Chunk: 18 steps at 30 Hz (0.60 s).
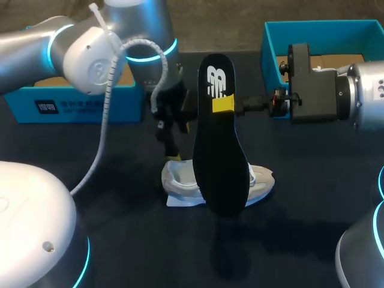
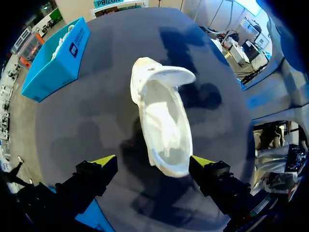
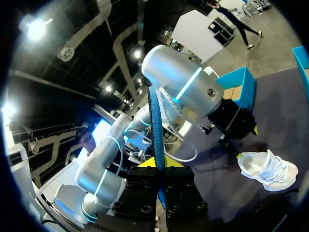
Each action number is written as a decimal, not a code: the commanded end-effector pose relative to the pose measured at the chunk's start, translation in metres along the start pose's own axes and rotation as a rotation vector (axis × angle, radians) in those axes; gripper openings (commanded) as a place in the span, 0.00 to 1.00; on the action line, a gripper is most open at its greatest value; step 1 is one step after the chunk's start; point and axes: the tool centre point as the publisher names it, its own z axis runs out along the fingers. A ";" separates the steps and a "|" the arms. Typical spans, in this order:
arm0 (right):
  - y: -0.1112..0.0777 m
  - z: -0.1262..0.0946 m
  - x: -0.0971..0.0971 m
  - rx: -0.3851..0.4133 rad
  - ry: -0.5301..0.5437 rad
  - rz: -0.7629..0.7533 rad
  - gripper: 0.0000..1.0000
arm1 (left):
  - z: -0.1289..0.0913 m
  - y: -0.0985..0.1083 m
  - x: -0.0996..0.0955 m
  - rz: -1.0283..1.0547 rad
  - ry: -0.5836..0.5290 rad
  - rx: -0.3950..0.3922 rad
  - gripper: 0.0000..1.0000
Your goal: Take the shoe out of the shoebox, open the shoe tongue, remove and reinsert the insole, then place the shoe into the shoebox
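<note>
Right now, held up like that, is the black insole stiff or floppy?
Probably fairly stiff: the insole keeps its shape without drooping, though the right fingers pinch only a small part of it. Likely light, since that small pinch carries it. It looks thin edge-on, so a push would probably bend it.

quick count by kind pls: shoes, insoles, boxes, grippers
shoe: 1
insole: 1
blue boxes: 2
grippers: 2, the left gripper and the right gripper
total: 6
</note>
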 end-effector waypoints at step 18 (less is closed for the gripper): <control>-0.001 0.002 0.000 -0.003 -0.002 0.001 0.00 | 0.076 -0.047 -0.031 -0.037 0.076 -0.003 1.00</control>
